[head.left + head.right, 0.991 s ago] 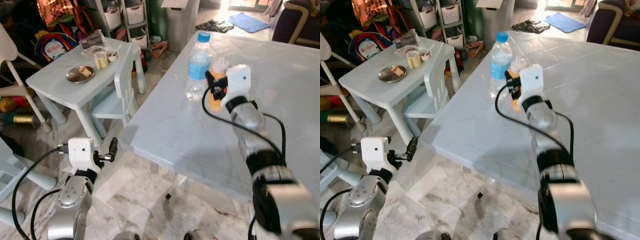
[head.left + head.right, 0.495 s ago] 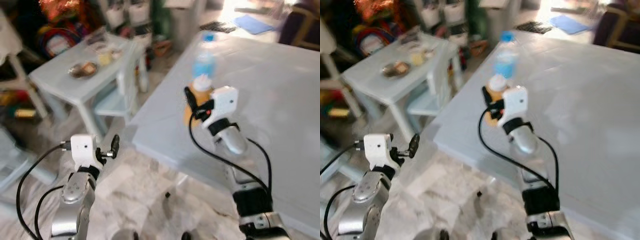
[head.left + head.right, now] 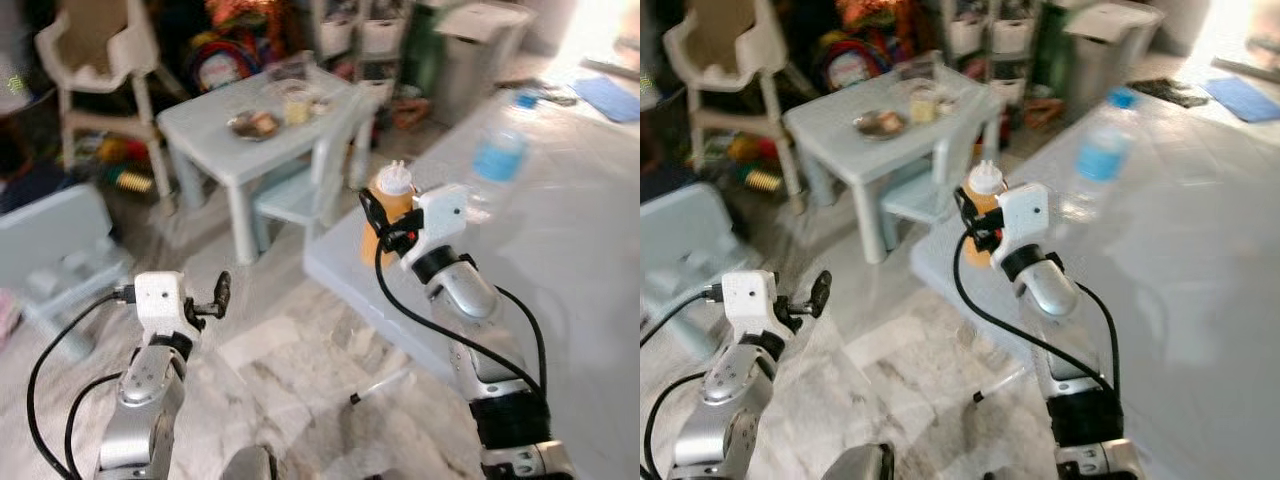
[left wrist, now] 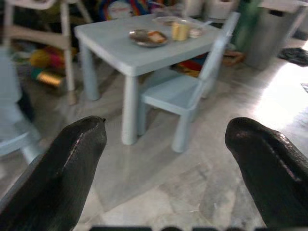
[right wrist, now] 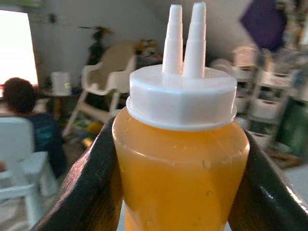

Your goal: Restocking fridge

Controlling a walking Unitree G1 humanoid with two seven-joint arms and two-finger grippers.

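Large table (image 3: 560,260): pale grey-white top, on the robot's right side; its near corner lies just below the raised right end effector.
Floor (image 3: 290,370): marbled light tile, running between the large table and the children's furniture.
Small table (image 3: 250,110): light blue child-size piece, well apart from the large table, towards the far left; a metal plate with food (image 3: 252,123) and a cup (image 3: 296,103) sit on its top.
Small chair (image 3: 305,190): matching light blue, tucked against the small table on its near side.
High chair (image 3: 100,60): cream plastic, behind the small table on the far left.
Person (image 5: 33,120): seated, dark top, seen from behind in the right wrist view, far beyond the bottle.
Water bottle (image 3: 497,160): clear with a blue cap and label, upright on the large table, blurred, behind and to the right of the sauce bottle.
Sauce bottle (image 3: 390,210): orange contents, white twin-nozzle cap, upright, lifted above the large table's corner.
Right end effector (image 3: 385,225): clamped round the sauce bottle, one black finger (image 5: 86,187) pressed to each side of its body.
Left end effector (image 4: 166,159): at about the large table's height over the floor, facing the small chair and small table; black fingers (image 4: 72,159) spread wide, nothing between them.
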